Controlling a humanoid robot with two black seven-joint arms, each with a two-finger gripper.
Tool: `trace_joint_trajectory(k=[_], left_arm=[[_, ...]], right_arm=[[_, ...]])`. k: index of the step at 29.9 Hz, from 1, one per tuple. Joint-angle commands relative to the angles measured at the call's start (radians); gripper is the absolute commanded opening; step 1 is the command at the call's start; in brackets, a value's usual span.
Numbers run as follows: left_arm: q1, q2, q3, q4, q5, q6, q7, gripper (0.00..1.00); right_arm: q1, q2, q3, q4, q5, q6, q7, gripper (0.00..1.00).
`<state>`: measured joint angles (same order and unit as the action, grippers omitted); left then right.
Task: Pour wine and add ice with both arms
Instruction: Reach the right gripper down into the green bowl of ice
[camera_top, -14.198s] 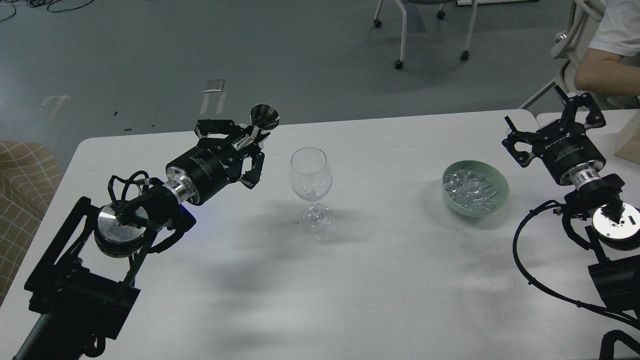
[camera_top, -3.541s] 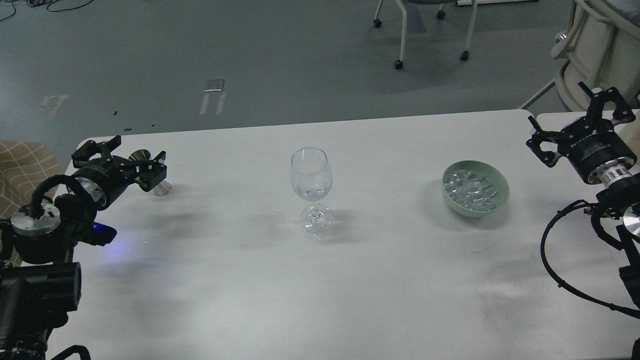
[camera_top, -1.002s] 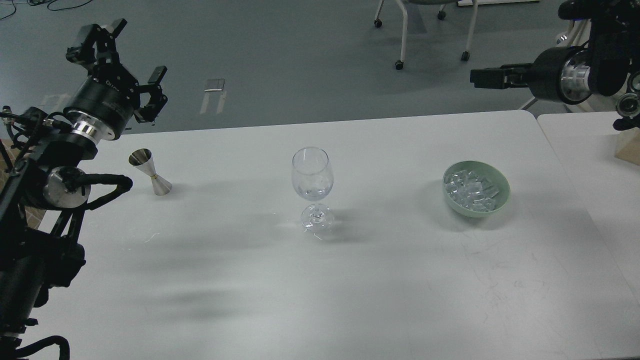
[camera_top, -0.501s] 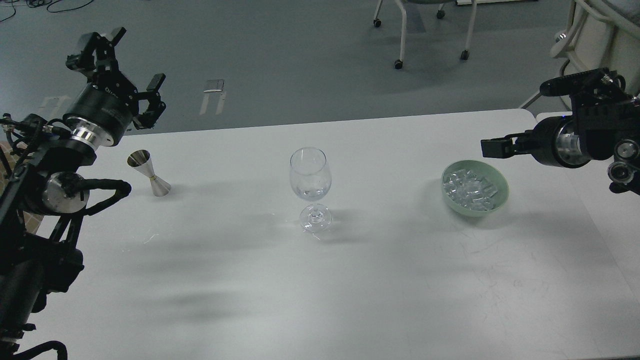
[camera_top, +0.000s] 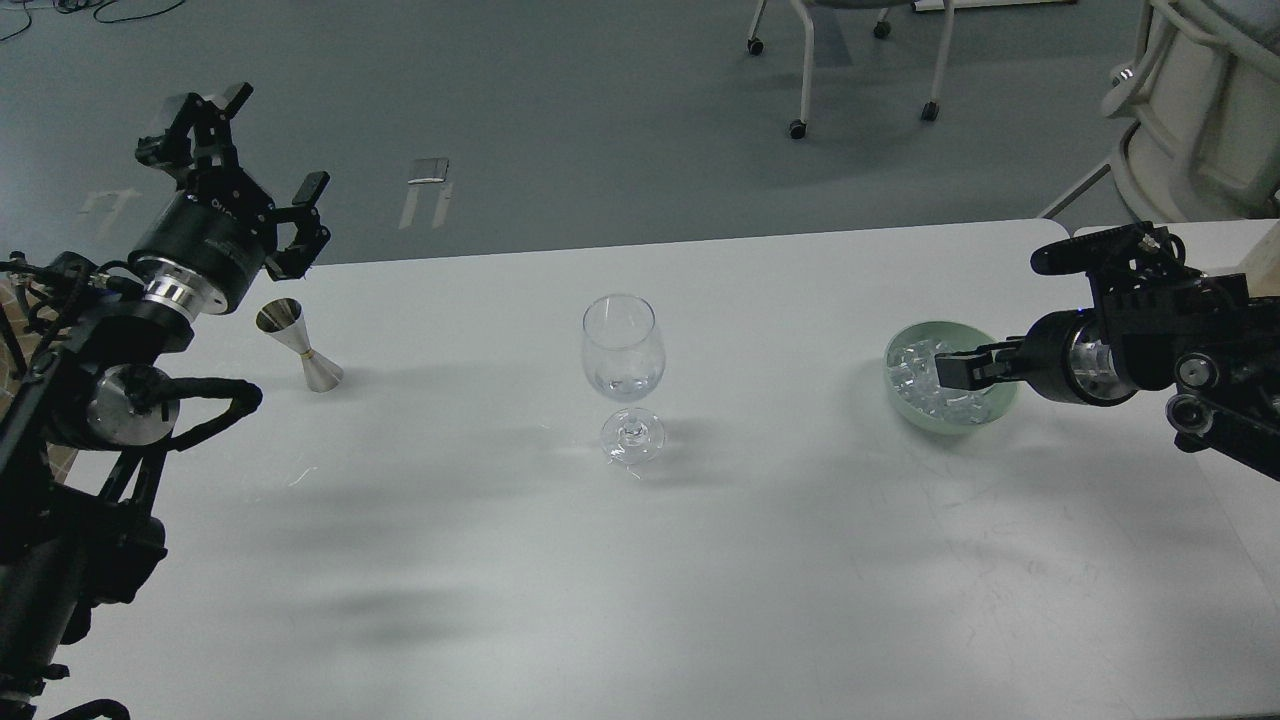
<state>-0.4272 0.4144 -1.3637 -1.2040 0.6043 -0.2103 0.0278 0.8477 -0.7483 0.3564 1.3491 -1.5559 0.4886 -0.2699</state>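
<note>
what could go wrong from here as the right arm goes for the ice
The right gripper sits low over the green bowl; pressing its rim could tip or slide the bowl. The ice cubes are small and clear, so one may slip out. Carrying ice across, the arm could knock the tall wine glass.

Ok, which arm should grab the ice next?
Right. Its gripper is already over the ice in the bowl; the left gripper is raised far off, beyond the jigger.
</note>
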Motion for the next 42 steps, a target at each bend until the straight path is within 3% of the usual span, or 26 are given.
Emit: trace_joint_trajectory(k=[1,16,25,27,28,42], left_arm=[[0.001,-0.002,0.002,0.000,0.000,0.000,0.000,0.99],[0.010,-0.003,0.003,0.008,-0.001,0.000,0.000,0.99],[0.016,-0.008,0.002,0.021,-0.046,0.006,0.000,0.99],[0.016,-0.003,0.002,0.021,-0.055,0.006,0.000,0.99],[0.016,-0.003,0.002,0.021,-0.055,0.005,0.000,0.99],[0.016,-0.005,0.002,0.021,-0.055,0.005,0.000,0.99]], right_arm=[[-0.002,0.024,-0.002,-0.018,-0.021,0.000,-0.012,0.81],[-0.038,0.052,-0.001,-0.025,-0.050,0.000,-0.043,0.72],[-0.053,0.053,-0.004,-0.028,-0.046,0.000,-0.052,0.52],[-0.052,0.055,-0.002,-0.027,-0.046,0.000,-0.058,0.38],[-0.053,0.055,-0.001,-0.027,-0.046,0.000,-0.060,0.36],[-0.044,0.064,0.001,-0.028,-0.047,0.000,-0.061,0.37]])
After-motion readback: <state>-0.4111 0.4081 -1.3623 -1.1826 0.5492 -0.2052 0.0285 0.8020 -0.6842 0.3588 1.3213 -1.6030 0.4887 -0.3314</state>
